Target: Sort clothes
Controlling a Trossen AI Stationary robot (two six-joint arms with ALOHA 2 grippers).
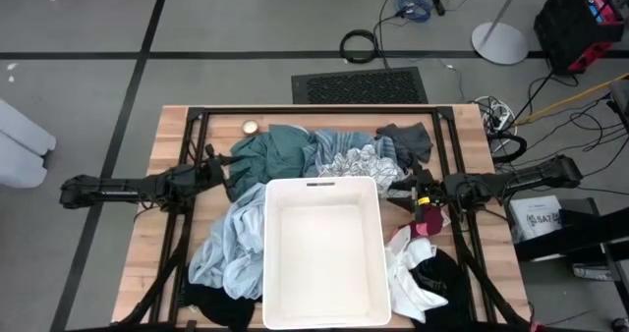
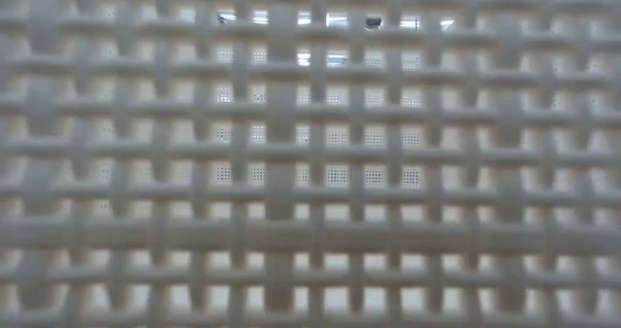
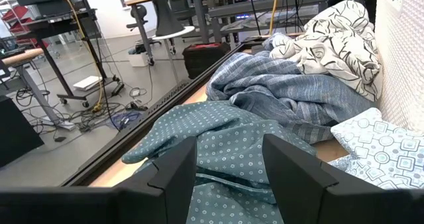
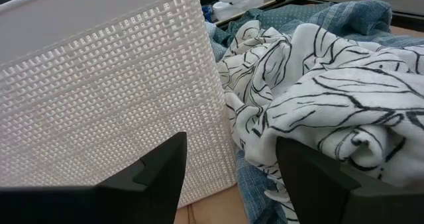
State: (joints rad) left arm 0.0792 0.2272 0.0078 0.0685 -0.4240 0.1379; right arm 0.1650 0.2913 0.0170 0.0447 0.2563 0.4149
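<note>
Left gripper [image 3: 228, 168] fingers spread, empty, over crumpled teal dotted garment [image 3: 218, 141]; striped blue cloth [image 3: 285, 95] bunched beyond. Right gripper [image 4: 228, 168] fingers released beside woven-plastic bin [image 4: 106, 98] and white leaf-print fabric [image 4: 331, 98]. Clothes ring the bin on the wooden desk [image 1: 162, 219].

Two dark six-joint arms stretched low and level from opposite table sides, left gripper [image 3: 228, 168] with fingers parted, nothing between them, right gripper [image 4: 232, 174] likewise spread and unloaded
</note>
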